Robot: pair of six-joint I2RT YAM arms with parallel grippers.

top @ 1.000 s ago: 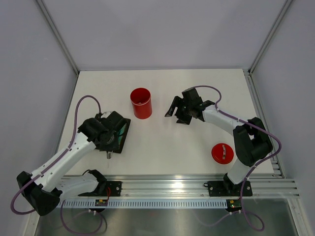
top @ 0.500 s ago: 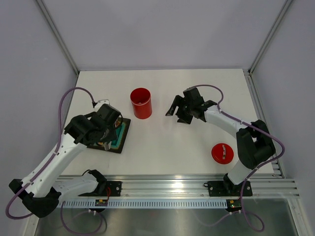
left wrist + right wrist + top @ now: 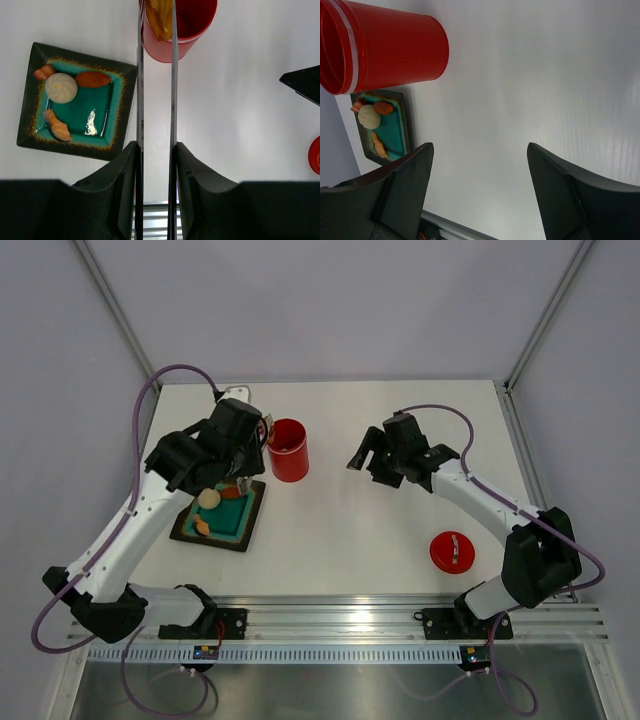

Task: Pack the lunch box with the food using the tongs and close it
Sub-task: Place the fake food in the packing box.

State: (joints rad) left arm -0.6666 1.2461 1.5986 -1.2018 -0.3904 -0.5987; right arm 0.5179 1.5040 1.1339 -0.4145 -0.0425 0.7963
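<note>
a: what's changed in the last second?
b: the left arm has swung off the tray and up to the lunch box, upper left of centre in the top view. a second ago it was low over the tray and hid it.

a: left gripper state?
b: the left gripper is clamped on the tongs, with the strips squeezed near parallel. the tips pinch a yellow-orange food piece at the top edge of the left wrist view, right over the lunch box mouth.

a: is it dropped in yet?
b: no, it looks pinched between the strips. can't tell if it's below the rim or just above it.

a: what about the tray?
b: it's uncovered now. a white ball and three orange pieces lie on the teal part, left side of the left wrist view.

a: and the right side?
b: the right gripper has its jaws spread wide and holds nothing. it hangs over bare table to the right of the lunch box and has drifted a bit to the right. the lid is in the lower right of the top view, well apart from the lunch box.

a: what does that mean for the task?
b: one piece is picked and carried, so a release comes next, i'd judge. four pieces remain and the lid is off, so it's early to mid.
</note>
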